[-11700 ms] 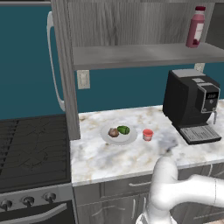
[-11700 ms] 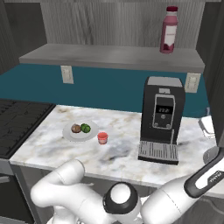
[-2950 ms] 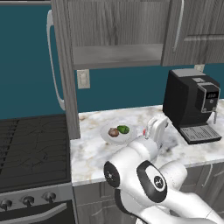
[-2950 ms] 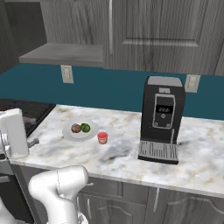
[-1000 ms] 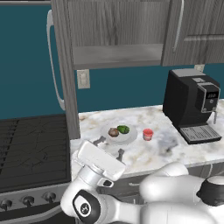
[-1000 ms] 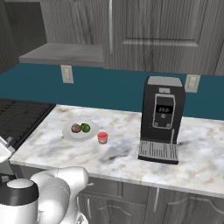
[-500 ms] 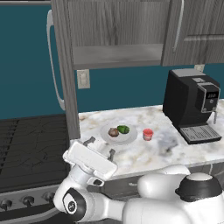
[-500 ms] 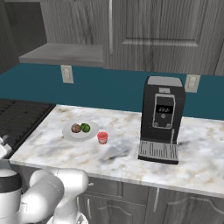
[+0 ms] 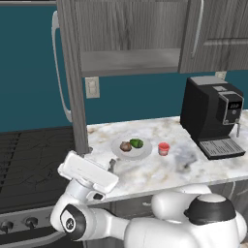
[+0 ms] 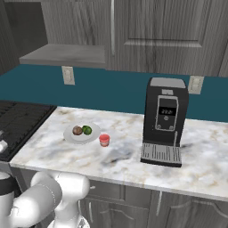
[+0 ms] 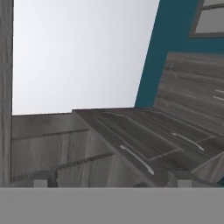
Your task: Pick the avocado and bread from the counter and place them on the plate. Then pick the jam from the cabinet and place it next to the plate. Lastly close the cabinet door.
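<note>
**Nearly Complete: Cabinet Door Remaining**

Presently, items are being listed from largest to smallest.

Cabinet (image 9: 131, 34): grey wood-grain wall unit, its one inner shelf showing bare.

Cabinet door (image 9: 72, 82): tall grey panel, standing edge-on toward the camera over the left end of the counter, its curved white-silver handle (image 9: 58, 68) facing the stove side. It is sitting open; by my reading this is the one step left.

Counter (image 9: 145, 177): marbled stone worktop, carrying a black coffee machine (image 9: 210, 118) at the right.

Gripper (image 9: 110, 167): hanging low at the counter's front edge, just beside the stove, pointing upward. Its fingers are standing spread wide and are gripping nothing.

Plate (image 9: 121, 152): lying on the counter, left of the coffee machine.

Bread (image 9: 125, 146) and avocado (image 9: 137, 143): both resting on the plate, side by side, so that stage looks finished.

Jam (image 9: 164, 148): small red jar standing on the counter just beside the plate's right edge, so that stage looks finished too.
</note>
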Robot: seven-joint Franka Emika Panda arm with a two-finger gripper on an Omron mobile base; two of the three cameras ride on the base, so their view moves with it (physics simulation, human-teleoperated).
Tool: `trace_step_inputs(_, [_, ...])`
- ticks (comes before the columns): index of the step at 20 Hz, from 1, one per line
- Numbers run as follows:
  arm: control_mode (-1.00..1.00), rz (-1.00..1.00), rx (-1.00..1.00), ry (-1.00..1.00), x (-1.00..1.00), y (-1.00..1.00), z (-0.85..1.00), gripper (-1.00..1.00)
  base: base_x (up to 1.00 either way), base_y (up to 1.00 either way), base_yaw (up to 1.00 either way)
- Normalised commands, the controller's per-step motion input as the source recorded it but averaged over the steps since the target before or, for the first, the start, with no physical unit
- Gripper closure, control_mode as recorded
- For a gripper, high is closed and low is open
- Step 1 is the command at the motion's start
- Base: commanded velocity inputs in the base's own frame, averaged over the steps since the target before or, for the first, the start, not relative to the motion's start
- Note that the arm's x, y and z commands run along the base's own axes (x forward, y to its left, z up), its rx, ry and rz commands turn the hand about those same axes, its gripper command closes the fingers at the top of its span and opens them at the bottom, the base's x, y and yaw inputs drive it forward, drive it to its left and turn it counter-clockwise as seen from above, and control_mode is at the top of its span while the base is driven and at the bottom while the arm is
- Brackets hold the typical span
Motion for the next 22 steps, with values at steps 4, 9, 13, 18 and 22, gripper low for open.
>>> trace_step_inputs(4, [-1.00,0.00,-0.12,0.29,0.01,0.46,0.06,-1.00,0.00,0.00,0.00])
trace_step_inputs(9, [-1.00,0.00,-0.14,0.35,0.09,0.57,0.00,-1.00,0.00,0.00,0.00])
trace_step_inputs(13, [-1.00,0.00,-0.14,0.36,0.09,0.61,0.00,-1.00,0.00,0.00,0.00])
trace_step_inputs(18, [-1.00,0.00,-0.14,0.40,0.11,0.69,0.00,-1.00,0.00,0.00,0.00])
trace_step_inputs(22, [-1.00,0.00,-0.15,0.43,0.16,0.70,0.00,-1.00,0.00,0.00,0.00])
